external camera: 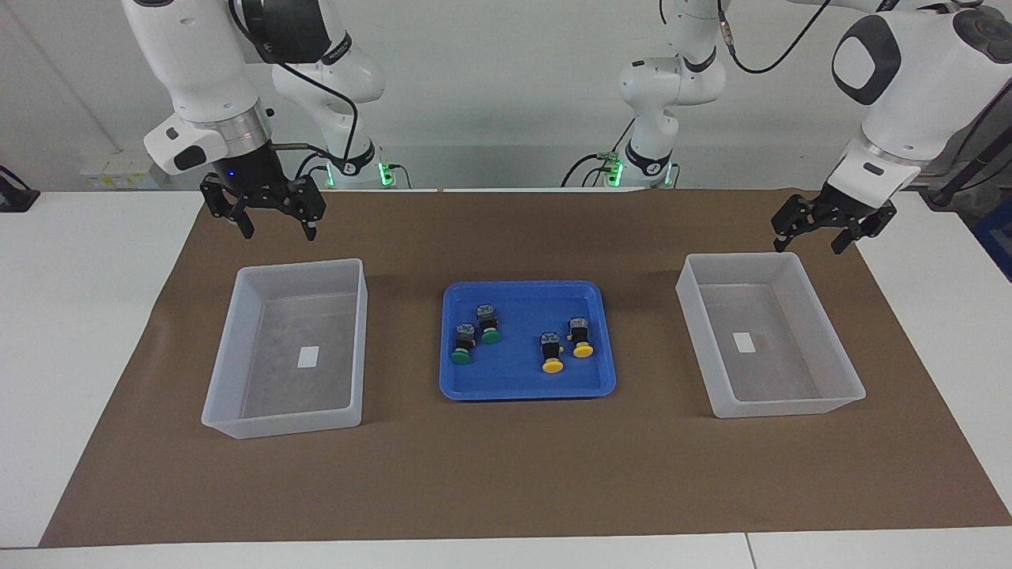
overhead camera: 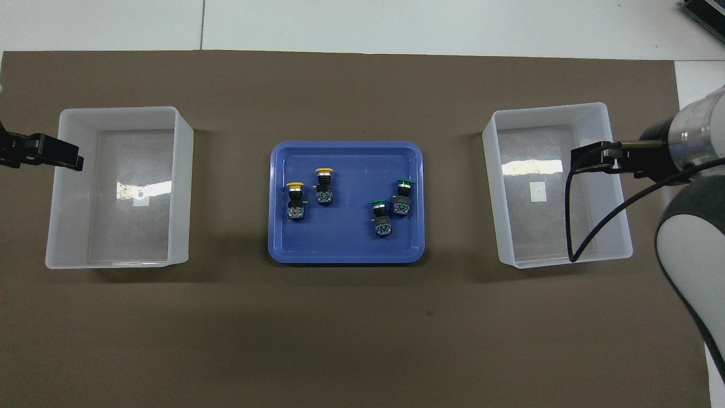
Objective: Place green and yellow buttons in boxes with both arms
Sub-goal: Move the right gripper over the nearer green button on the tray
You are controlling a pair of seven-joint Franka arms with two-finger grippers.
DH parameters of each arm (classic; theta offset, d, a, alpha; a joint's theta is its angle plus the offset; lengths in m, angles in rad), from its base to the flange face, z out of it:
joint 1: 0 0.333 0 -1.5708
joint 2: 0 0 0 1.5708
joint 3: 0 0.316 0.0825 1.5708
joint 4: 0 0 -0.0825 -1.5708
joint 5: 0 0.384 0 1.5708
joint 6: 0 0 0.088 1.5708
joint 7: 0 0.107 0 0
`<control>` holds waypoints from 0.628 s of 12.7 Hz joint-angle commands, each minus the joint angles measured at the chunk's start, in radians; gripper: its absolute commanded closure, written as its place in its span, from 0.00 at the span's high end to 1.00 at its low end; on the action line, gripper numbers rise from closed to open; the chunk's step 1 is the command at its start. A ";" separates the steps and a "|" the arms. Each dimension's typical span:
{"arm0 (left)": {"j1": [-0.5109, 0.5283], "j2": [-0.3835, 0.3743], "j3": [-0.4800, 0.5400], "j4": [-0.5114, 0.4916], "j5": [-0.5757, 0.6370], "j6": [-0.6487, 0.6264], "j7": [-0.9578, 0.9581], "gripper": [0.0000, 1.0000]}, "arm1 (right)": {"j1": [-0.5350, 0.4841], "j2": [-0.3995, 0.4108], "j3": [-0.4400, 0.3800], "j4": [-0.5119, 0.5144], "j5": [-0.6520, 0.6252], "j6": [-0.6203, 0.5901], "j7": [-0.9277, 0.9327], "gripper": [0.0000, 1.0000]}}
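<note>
Buttons (external camera: pixel 518 340) lie paired, nearly touching, mid-tray (external camera: pixel 474 391); wide-open, empty left end effector (external camera: pixel 819 237) and right end effector (external camera: pixel 273 225) risk nudging a neighbour while gripping.

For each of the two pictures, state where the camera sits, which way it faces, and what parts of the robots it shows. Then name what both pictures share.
Facing view: high across the table, facing the robots; shows both arms, left gripper and right gripper open, raised.
Overhead view: above the robots' end, looking steeply down; only gripper tips and the right arm's forearm show.
Shared: blue tray holding four buttons, between two boxes.
</note>
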 commanded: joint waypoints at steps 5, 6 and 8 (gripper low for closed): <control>-0.008 -0.030 0.006 -0.036 0.014 0.012 0.002 1.00 | 0.099 0.010 0.005 -0.131 0.022 0.207 0.088 1.00; -0.008 -0.030 0.006 -0.036 0.014 0.012 0.002 1.00 | 0.113 0.014 0.005 -0.151 0.022 0.245 0.091 1.00; -0.008 -0.030 0.006 -0.036 0.014 0.012 0.000 1.00 | 0.176 0.040 0.005 -0.161 0.019 0.285 0.130 1.00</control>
